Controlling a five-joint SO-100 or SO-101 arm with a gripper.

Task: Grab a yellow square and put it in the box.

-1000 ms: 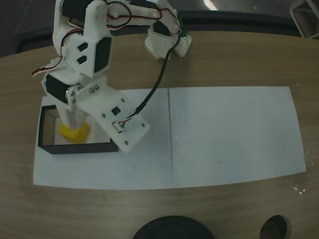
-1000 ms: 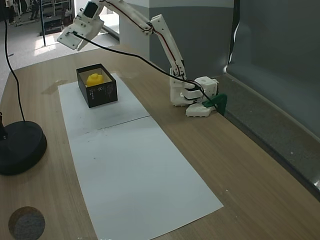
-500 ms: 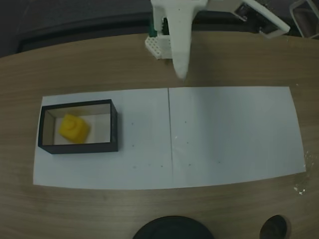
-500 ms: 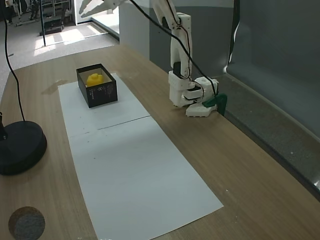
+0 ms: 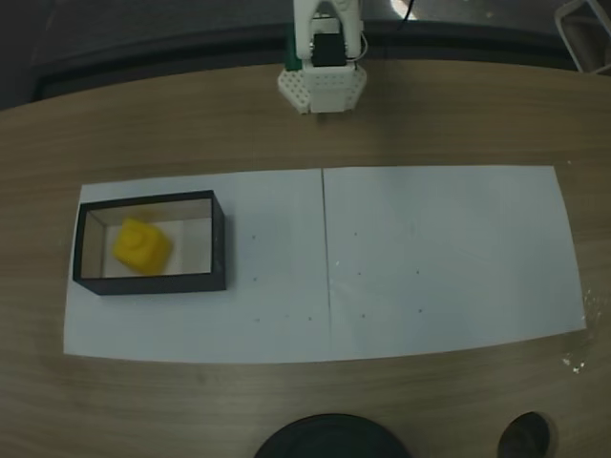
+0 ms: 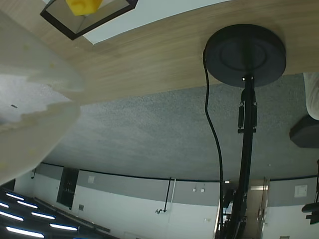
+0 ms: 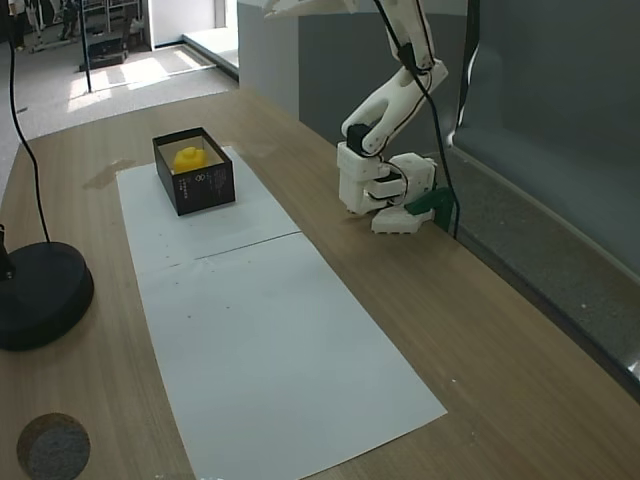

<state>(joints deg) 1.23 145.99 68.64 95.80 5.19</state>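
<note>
The yellow square [image 5: 141, 244] lies inside the box [image 5: 221, 240], a low black-walled tray on the left part of the white paper. In the other fixed view the yellow square [image 7: 187, 158] sits in the far half of the box [image 7: 205, 185]. The arm [image 7: 385, 105] is folded back above its base, far from the box. In the wrist view my gripper [image 6: 79, 97] enters from the left; its white fingers [image 6: 35, 59] are shut with nothing between them. The box [image 6: 67, 27] with the yellow square [image 6: 83, 5] shows at the top left edge there.
White paper sheets [image 5: 439, 258] cover the middle of the wooden table. A black round stand base [image 7: 35, 295] with a pole and cable stands at the table's near-left side. The arm's base [image 5: 323, 81] is clamped at the far edge.
The arm has lifted away from above the box, swung back over its base and folded up. The yellow square has stayed in the box.
</note>
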